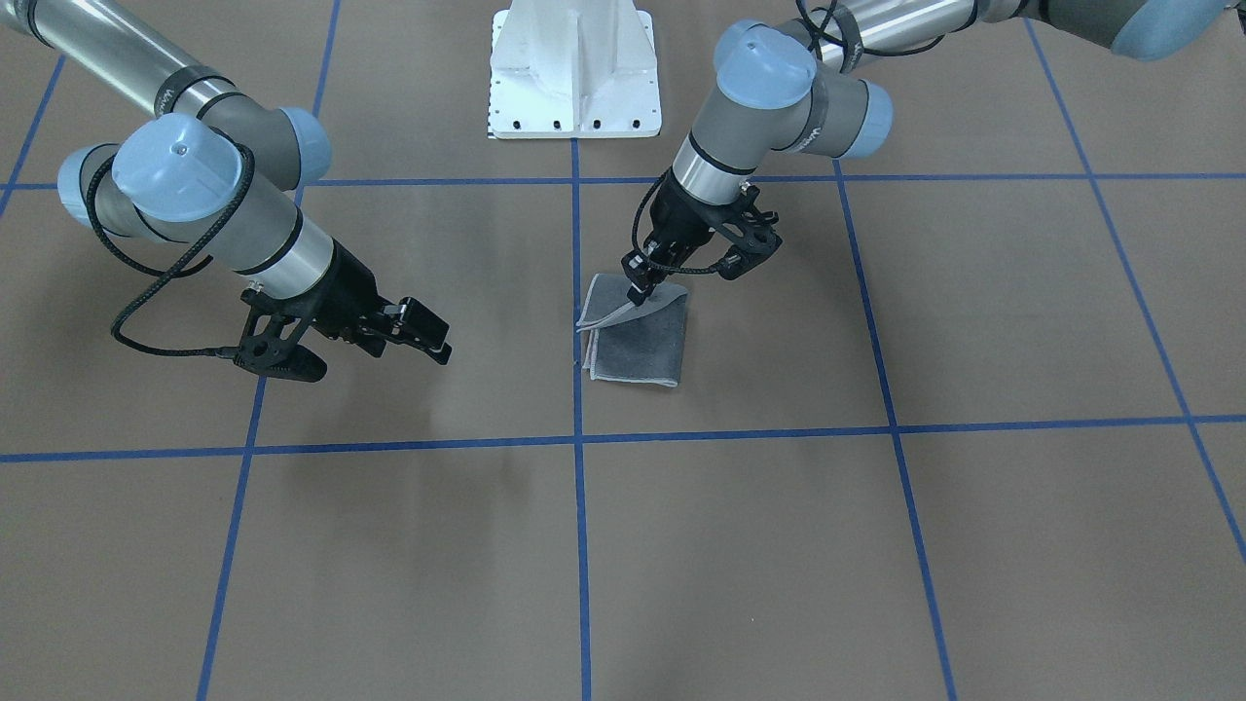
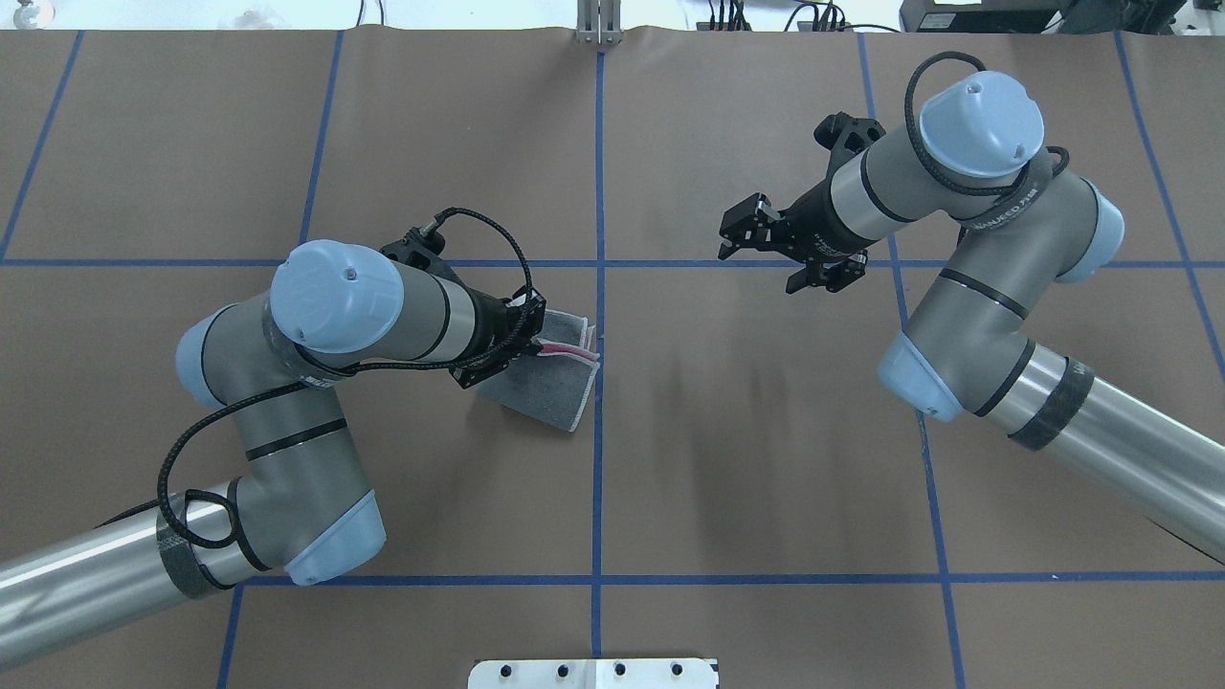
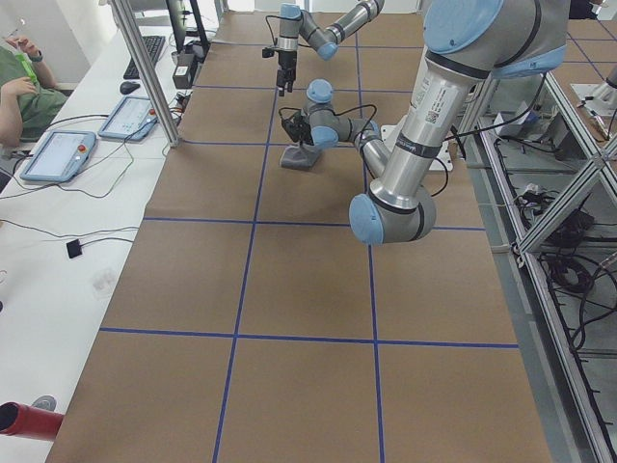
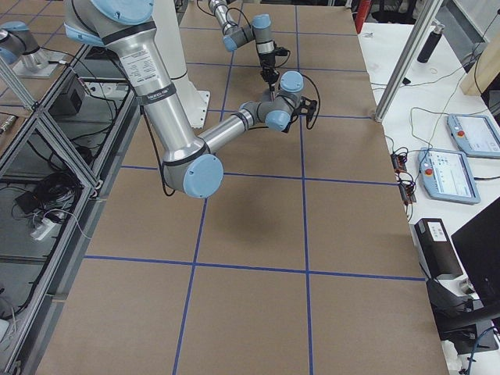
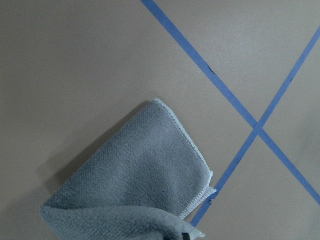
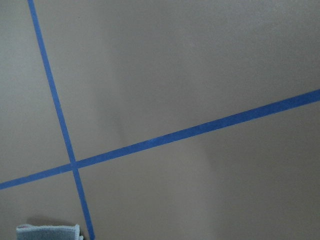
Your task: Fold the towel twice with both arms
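A: Which step is this?

B: I'd judge it the tail of the second fold. The towel [image 1: 638, 341] is already a small grey rectangle on the table [image 1: 779, 545]. The left gripper [image 1: 642, 290] is pinched narrow on the raised edge of the top layer, and a sliver of pink shows underneath.

A: Where does the cloth sit from that hand?

B: Directly below it, spreading away from the fingertips toward the operators' side. Only the held edge is off the table; the rest lies flat. One long side runs just beside a blue tape line [image 1: 576, 409].

A: And the other hand?

B: The right gripper [image 1: 380, 360] hangs with its jaws wide, holding nothing. It is well apart from the towel, which lies out beyond its fingertips, across that tape line.

A: What does the next move call for?

B: Probably lowering the held edge so it meets the layers beneath squarely, then letting go without dragging the flap along. The layers on the tape side look slightly fanned, so a careless release could leave the stack uneven. The right arm has little to do beyond pressing the stack if it springs open.
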